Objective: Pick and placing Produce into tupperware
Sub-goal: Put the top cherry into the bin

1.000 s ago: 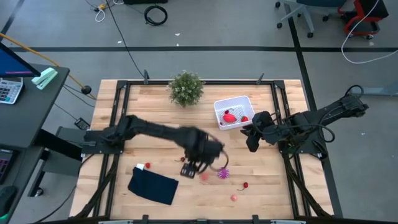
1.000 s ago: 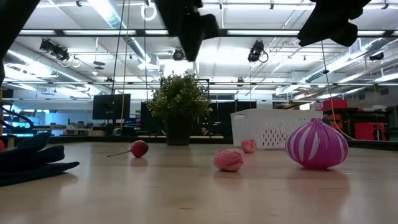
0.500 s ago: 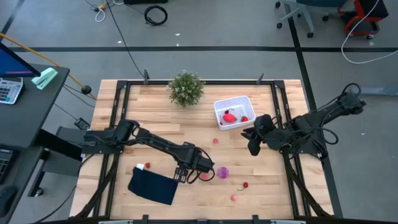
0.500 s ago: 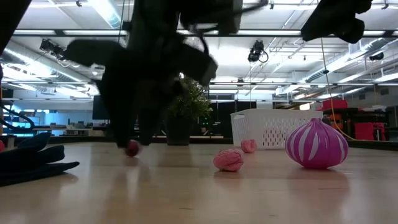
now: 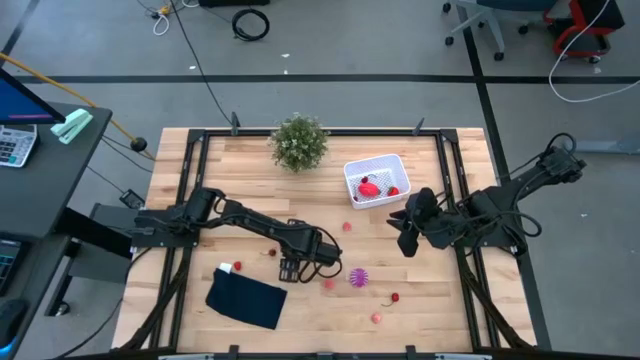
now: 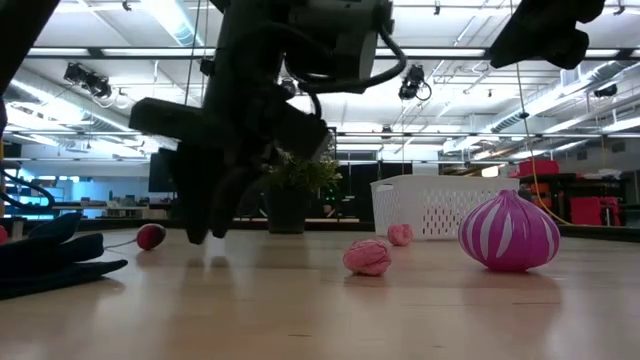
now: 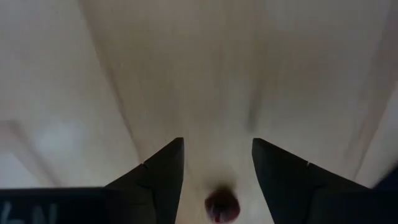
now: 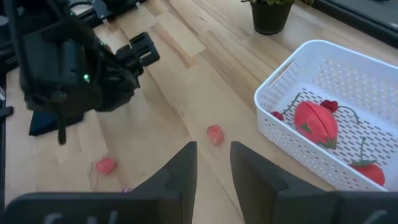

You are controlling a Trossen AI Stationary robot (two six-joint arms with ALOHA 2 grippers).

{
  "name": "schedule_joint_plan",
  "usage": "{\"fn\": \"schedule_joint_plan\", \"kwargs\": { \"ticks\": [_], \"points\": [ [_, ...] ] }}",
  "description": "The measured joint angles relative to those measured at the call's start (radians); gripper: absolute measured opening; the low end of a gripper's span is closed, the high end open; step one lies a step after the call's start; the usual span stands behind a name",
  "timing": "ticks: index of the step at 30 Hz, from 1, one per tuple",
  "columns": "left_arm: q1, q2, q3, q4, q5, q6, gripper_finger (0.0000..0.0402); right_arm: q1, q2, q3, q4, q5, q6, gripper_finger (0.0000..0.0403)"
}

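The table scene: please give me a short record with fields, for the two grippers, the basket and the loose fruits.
left gripper: low over the table, fingers open, a small red fruit beside them, not yet gripped
right gripper: open, empty, waiting raised near the white basket
white basket: holds red fruits
loose fruits: purple spiky piece, pink pieces, small red ones near the table's front
other: potted plant, dark blue cloth

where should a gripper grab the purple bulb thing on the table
Across the widest part of the purple piece, probably coming straight down from above: it stands clear of the other fruit on the table, round at the middle and narrowing to a tip on top, leaving both sides free.
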Motion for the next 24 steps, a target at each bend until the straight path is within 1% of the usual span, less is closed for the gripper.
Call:
{"fn": "schedule_joint_plan", "kwargs": {
  "ticks": [5, 11, 16, 20, 24],
  "points": [
    [0.006, 0.000, 0.000, -0.099, 0.000, -0.042, 0.0197, 0.000, 0.000, 0.000, 0.000, -0.001, -0.025, 0.0104],
    [0.003, 0.000, 0.000, -0.165, 0.000, -0.077, 0.0194, 0.000, -0.001, 0.000, 0.000, -0.003, -0.027, 0.0104],
    [-0.003, -0.001, 0.000, -0.167, -0.001, -0.108, 0.0190, 0.000, -0.001, 0.000, 0.000, -0.007, -0.030, 0.0104],
    [-0.013, -0.002, -0.002, -0.159, -0.029, -0.142, 0.0196, 0.000, -0.001, 0.000, 0.000, -0.024, -0.056, 0.0104],
    [-0.022, -0.003, -0.038, -0.156, -0.032, -0.176, 0.0202, 0.000, -0.001, 0.000, 0.000, -0.044, -0.062, 0.0104]
  ]
}}
